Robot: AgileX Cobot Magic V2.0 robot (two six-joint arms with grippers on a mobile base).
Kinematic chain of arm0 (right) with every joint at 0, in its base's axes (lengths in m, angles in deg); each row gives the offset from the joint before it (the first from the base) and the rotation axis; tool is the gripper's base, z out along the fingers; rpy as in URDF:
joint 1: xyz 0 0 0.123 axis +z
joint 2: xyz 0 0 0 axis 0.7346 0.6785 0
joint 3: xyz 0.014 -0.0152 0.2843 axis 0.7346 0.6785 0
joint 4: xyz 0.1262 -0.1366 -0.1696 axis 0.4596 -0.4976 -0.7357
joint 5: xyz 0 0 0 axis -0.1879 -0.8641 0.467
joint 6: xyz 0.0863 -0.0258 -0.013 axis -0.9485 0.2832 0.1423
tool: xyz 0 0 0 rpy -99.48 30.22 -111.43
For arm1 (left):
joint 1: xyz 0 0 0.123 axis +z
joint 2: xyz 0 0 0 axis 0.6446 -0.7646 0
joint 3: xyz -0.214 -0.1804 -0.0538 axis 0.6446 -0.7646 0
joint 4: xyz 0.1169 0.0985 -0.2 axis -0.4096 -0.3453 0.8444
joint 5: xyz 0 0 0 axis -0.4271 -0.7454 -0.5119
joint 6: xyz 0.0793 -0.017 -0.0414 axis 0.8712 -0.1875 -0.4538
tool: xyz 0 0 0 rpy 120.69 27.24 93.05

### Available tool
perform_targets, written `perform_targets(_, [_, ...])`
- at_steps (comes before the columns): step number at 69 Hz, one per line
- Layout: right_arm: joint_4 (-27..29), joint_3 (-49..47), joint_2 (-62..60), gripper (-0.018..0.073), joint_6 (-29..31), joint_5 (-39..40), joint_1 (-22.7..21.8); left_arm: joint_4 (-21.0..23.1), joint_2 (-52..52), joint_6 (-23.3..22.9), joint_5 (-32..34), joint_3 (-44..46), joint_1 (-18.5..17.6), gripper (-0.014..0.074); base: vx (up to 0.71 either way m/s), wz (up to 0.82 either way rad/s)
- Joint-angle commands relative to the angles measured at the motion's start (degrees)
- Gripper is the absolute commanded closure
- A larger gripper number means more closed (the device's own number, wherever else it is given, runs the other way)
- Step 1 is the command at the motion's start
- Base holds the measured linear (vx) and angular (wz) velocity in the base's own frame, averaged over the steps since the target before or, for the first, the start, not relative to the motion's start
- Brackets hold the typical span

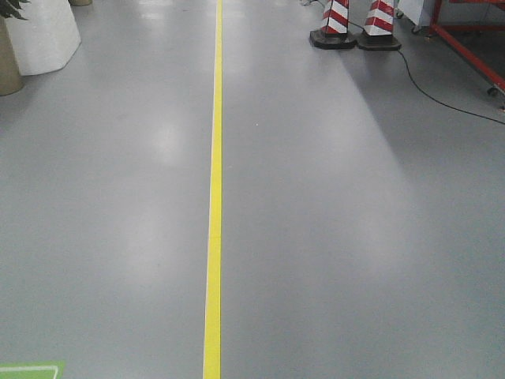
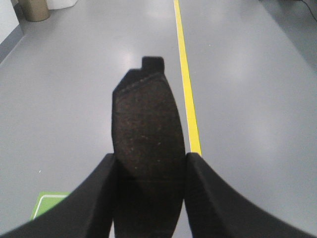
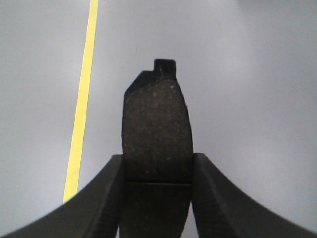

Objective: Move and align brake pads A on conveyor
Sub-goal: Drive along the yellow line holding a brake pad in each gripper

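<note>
Evidently mid-carry: the left gripper clamps one brake pad, the right gripper another brake pad, both above grey floor beside a yellow line. No conveyor shows; next probably means reaching it and laying both pads down squarely.

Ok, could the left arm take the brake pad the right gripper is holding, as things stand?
Probably not. The left gripper is shut on its own brake pad, so its jaws are full; the right gripper is shut on the other pad, and no view shows both together.
</note>
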Motion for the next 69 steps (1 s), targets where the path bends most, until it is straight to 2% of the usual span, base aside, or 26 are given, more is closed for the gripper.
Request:
perform_targets(1, [-0.82, -1.62, 0.34, 0.0564, 0.06, 4.26, -0.39, -0.29, -0.90, -0.09, 5.22, 1.49, -0.08, 0.0603, 0.56, -0.04])
perform_targets(69, [-0.82, -1.62, 0.34, 0.0564, 0.06, 4.26, -0.39, -0.29, -0.90, -0.09, 5.22, 1.49, -0.08, 0.0603, 0.68, 0.05])
